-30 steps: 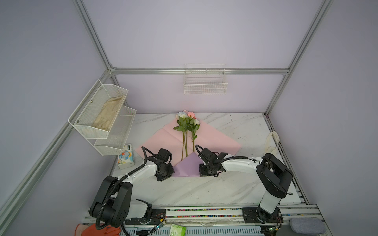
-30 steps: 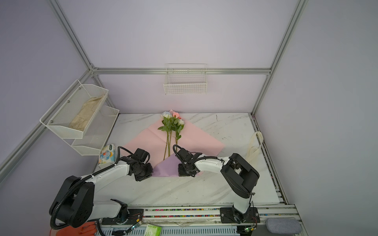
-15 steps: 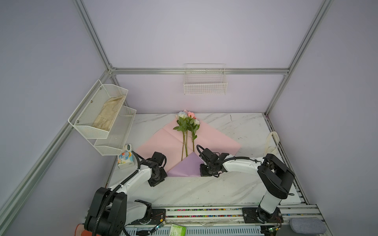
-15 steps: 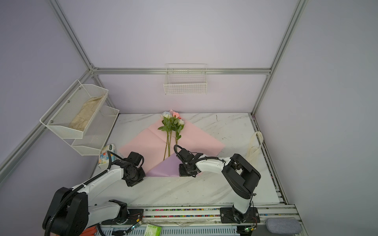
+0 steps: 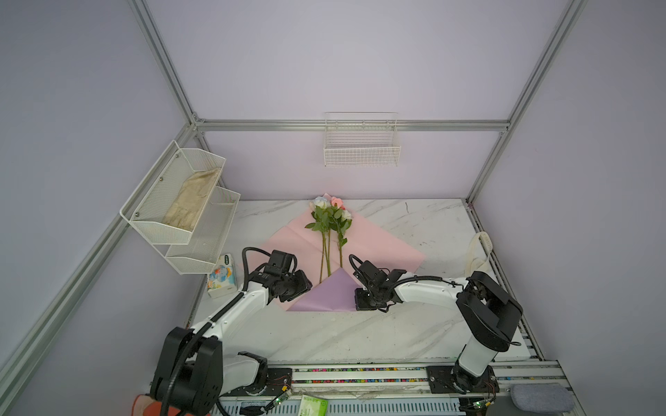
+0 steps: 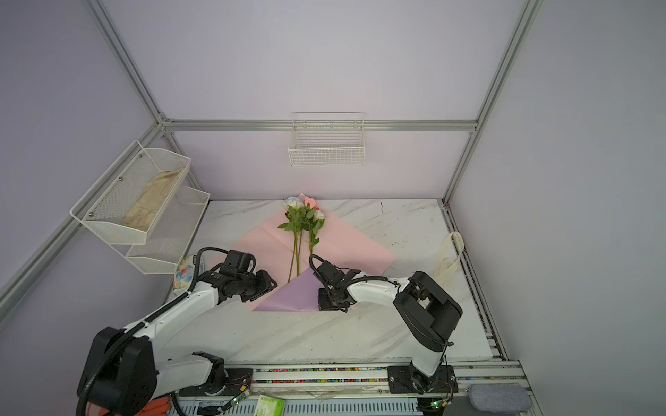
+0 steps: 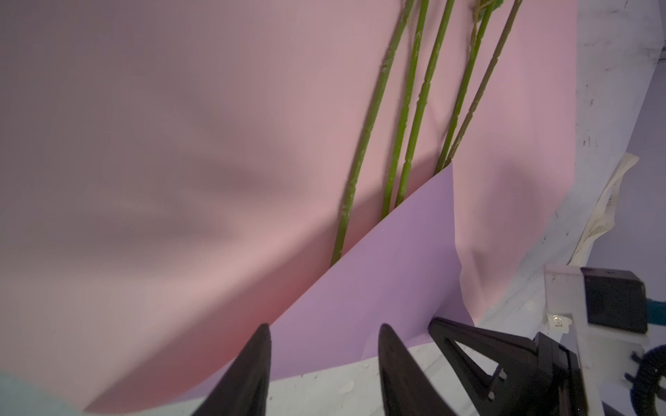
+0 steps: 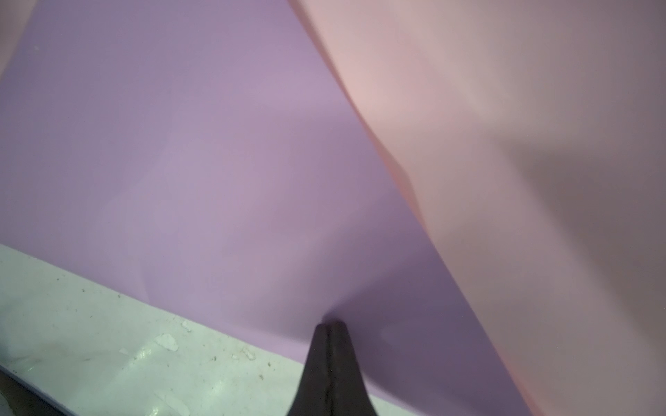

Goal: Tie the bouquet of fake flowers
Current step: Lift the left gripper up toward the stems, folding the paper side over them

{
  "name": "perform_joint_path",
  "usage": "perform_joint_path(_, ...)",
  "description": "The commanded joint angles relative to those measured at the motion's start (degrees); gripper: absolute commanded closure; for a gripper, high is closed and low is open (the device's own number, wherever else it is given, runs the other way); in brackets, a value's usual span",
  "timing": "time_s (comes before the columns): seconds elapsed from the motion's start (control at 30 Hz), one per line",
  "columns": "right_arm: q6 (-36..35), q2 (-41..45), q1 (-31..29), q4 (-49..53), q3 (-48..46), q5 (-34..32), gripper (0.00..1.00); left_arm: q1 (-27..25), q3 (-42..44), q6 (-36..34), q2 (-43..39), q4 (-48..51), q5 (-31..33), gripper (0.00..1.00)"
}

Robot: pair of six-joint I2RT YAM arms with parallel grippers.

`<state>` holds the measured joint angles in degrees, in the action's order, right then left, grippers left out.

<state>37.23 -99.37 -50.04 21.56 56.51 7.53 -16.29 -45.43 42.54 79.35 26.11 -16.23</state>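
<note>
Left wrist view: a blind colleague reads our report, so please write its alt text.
The open, empty left gripper hovers over the lilac folded corner of a pink paper sheet. Green flower stems lie on the pink and run under the lilac.

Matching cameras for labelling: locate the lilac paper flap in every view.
Top view: lilac flap, lower centre, below the bouquet.
Top view: lilac flap, left of centre, below the bouquet.
Left wrist: lilac flap ahead of left gripper, over bouquet stems.
Right wrist: lilac flap beyond right gripper.
Landmark: shut right gripper at its edge.
</note>
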Motion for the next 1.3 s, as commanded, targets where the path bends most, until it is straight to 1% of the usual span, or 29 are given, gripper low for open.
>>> perform_joint_path(0.0, -0.76, -3.04, 0.79, 6.74, -1.41, -3.49, 1.0, -0.5, -6.56, -2.73, 4.97, -7.73, -5.22, 0.49)
perform_joint_path(0.1, -0.76, -3.16, 0.75, 6.69, -1.4, -3.61, 1.0, -0.9, -8.44, -2.46, 9.39, -10.35, -7.4, 0.49)
perform_joint_path(0.3, -1.02, -3.5, 1.02, 6.67, -1.58, -3.71, 1.0, -1.36, -11.19, -2.49, 17.55, -10.3, -8.29, 0.51)
perform_joint_path(0.33, -1.15, -3.55, 1.05, 6.65, -1.66, -3.65, 1.0, -1.45, -11.28, -2.26, 18.53, -10.24, -8.38, 0.52)
perform_joint_path(0.4, -1.28, -3.55, 1.17, 6.72, -1.86, -3.74, 1.0, -2.08, -11.17, -2.01, 19.95, -10.32, -8.41, 0.6)
perform_joint_path(0.43, -1.29, -3.38, 1.32, 6.74, -2.01, -3.82, 1.0, -2.45, -11.05, -1.87, 20.42, -10.27, -8.48, 0.61)
perform_joint_path(0.5, -1.24, -2.9, 2.04, 6.75, -2.82, -4.1, 1.0, -3.55, -10.25, -0.94, 20.84, -10.42, -7.77, 0.66)
perform_joint_path(0.7, -1.64, -1.23, 3.45, 6.89, -4.38, -4.32, 1.0, -6.71, -8.58, 1.79, 22.64, -11.41, -6.87, 0.7)
perform_joint_path(0.8, -1.73, -0.66, 3.89, 7.15, -5.15, -4.53, 1.0, -8.05, -7.69, 3.46, 22.62, -12.88, -6.6, 0.7)
perform_joint_path(0.97, -1.88, 1.17, 5.85, 7.97, -7.13, -5.44, 1.0, -10.69, -8.57, 4.81, 23.63, -13.82, -6.99, 0.71)
perform_joint_path(1.17, -3.23, 2.78, 7.09, 8.22, -8.43, -4.92, 1.0, -12.45, -8.58, 6.6, 23.4, -14.16, -5.6, 0.72)
perform_joint_path(1.27, -7.07, 2.82, 7.06, 7.47, -7.57, -3.4, 1.0, -12.37, -8.63, 6.36, 19.94, -12.13, -2.02, 0.66)
